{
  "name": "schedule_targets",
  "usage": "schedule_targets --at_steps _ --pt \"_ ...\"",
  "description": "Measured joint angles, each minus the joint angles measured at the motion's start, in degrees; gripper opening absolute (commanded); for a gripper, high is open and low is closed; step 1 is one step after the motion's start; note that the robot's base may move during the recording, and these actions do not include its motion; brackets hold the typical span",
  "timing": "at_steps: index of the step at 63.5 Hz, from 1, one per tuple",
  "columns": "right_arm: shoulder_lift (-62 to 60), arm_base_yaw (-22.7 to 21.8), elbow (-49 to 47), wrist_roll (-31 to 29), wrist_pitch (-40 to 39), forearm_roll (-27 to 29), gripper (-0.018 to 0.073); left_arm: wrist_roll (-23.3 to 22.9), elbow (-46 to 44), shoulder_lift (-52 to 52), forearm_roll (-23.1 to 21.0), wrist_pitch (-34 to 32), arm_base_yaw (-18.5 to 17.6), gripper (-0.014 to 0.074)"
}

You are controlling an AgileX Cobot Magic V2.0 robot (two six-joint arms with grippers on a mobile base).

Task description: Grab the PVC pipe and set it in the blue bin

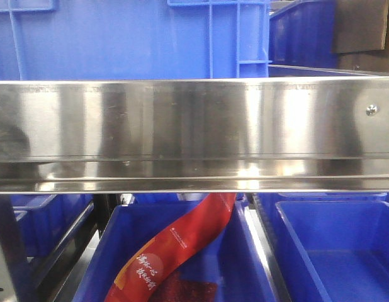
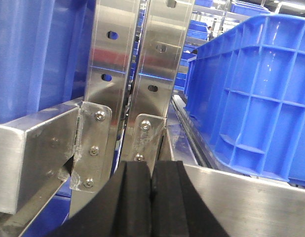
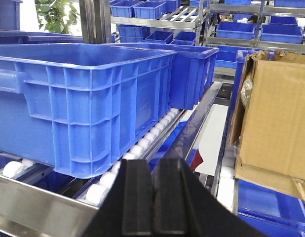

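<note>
No PVC pipe shows in any view. My left gripper [image 2: 151, 170] is shut and empty, its black pads pressed together in front of a steel rack post [image 2: 155, 74]. My right gripper [image 3: 153, 170] is shut and empty, in front of a large blue bin [image 3: 83, 94] that sits on white rollers [image 3: 142, 143]. In the front view a steel shelf rail [image 1: 194, 132] fills the middle. Below it stand a blue bin holding a red banner-like strip [image 1: 182, 245] and another blue bin [image 1: 339, 251] at the right. Neither gripper shows in the front view.
A blue bin [image 2: 256, 94] stands on the shelf right of the left gripper, and a steel beam [image 2: 34, 158] lies at its left. A cardboard box [image 3: 273, 118] sits right of the right gripper. Further blue bins [image 3: 192, 74] line the racks behind.
</note>
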Motion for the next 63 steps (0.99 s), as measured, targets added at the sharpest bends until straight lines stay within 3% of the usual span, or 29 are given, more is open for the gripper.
schedule_targets --at_steps 42,51,63 --pt "0.00 0.00 0.00 0.00 0.21 -0.11 -0.0162 0.00 0.00 0.00 0.00 0.00 0.00 -0.0111" --pt "-0.12 0.00 0.00 1.23 0.21 -6.25 -0.0162 0.00 0.00 0.00 0.00 0.00 0.00 -0.0111" --pt "-2.25 0.00 1.33 8.94 -1.40 -10.37 -0.0162 0.00 0.00 0.00 0.00 0.00 0.00 -0.0111"
